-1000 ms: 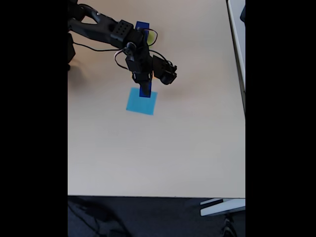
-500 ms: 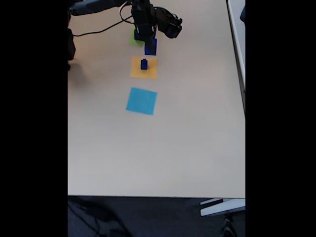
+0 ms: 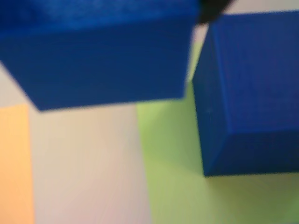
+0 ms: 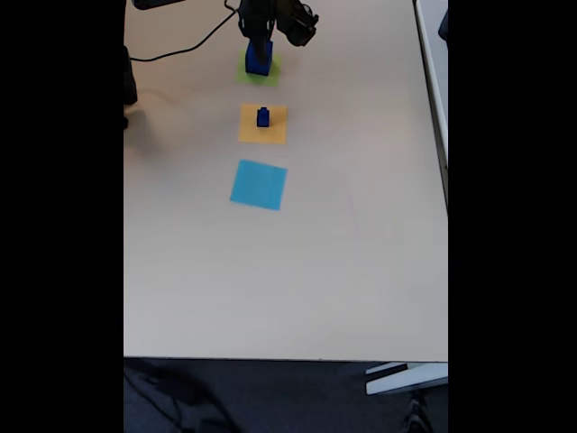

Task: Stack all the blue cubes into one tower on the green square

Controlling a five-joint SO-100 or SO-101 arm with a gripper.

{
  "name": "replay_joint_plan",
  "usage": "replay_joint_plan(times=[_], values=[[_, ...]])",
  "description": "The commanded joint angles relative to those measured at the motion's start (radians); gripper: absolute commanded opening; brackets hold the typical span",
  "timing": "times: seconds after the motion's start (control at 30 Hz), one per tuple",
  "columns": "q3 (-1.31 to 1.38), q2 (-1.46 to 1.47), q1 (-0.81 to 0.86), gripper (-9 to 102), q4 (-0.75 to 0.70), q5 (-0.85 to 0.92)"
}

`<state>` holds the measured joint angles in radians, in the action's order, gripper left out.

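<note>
Black two-finger pincer point(image 4: 259, 47) at the top of the fixed view, above the flat yellow-green paper square point(image 4: 259, 69); apparently pinching a dark blue solid cube point(image 3: 98, 51), though fingers hidden, so grip impossible to confirm. Seen through the wrist view, blurred: that cube up close, raised, beside a second dark blue cube point(image 3: 252, 93) resting on the green paper. Farther down the beige table point(image 4: 343, 253), an orange paper square point(image 4: 262, 124) carrying a small dark blue cube point(image 4: 263, 116). Nearer still, a light-blue paper square point(image 4: 259, 185).
</note>
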<state>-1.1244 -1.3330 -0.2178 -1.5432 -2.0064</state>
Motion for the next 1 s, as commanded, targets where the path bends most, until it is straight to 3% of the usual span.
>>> replay_joint_plan(times=[0.0, 0.97], values=[[-0.014, -0.083, -0.035, 0, 0.038, -0.052], [0.026, 0.080, -0.149, 0, 0.141, -0.161]])
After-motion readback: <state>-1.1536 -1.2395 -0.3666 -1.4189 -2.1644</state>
